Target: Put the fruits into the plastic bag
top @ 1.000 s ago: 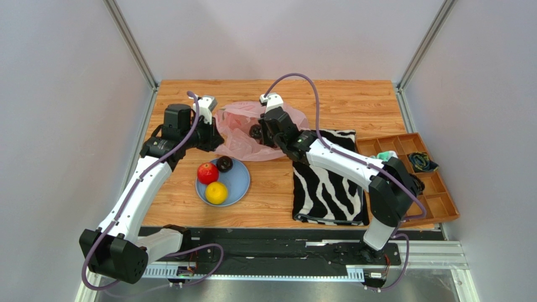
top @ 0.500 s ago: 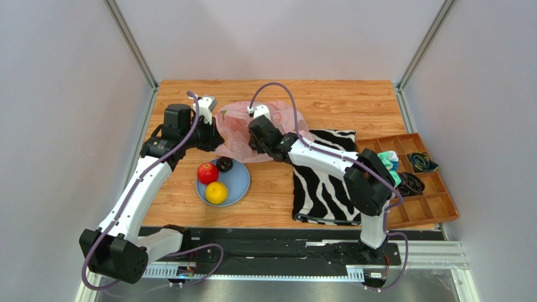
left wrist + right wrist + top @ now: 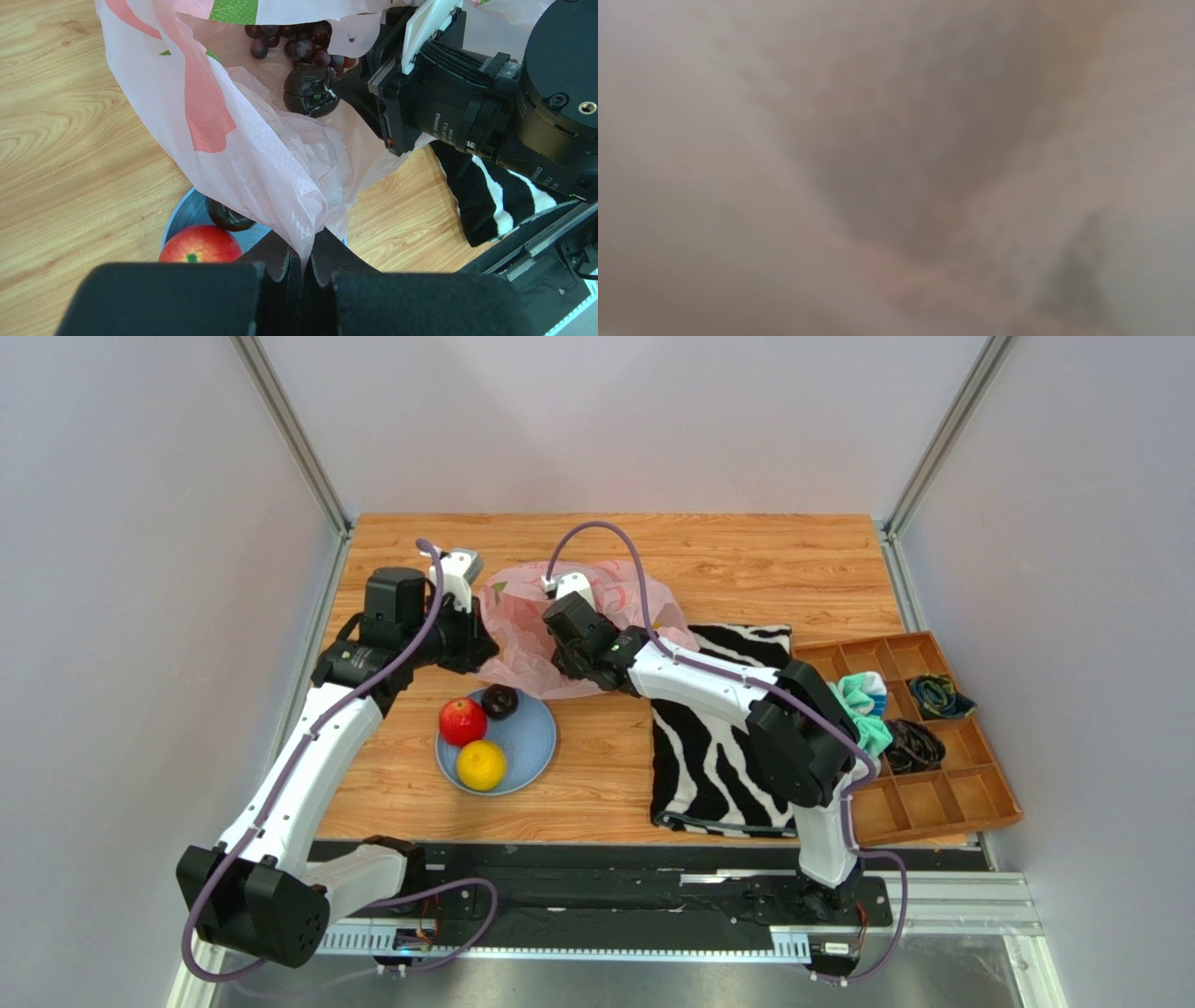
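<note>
Three fruits wait on the plate; one more hangs at the bag's mouth.

Top view: red apple, citrus and a dark plum sit on the blue plate, on the desk just nearside of the left pincer, which holds up the plastic bag. Left wrist view: that pincer is together on the bag's rim; the grape bunch lies inside, just beyond the right pincer, which looks clamped on another dark fruit. Right wrist view: only pink blur. Judging by this, the grapes are done, one fruit is about to drop, and three remain.
</note>
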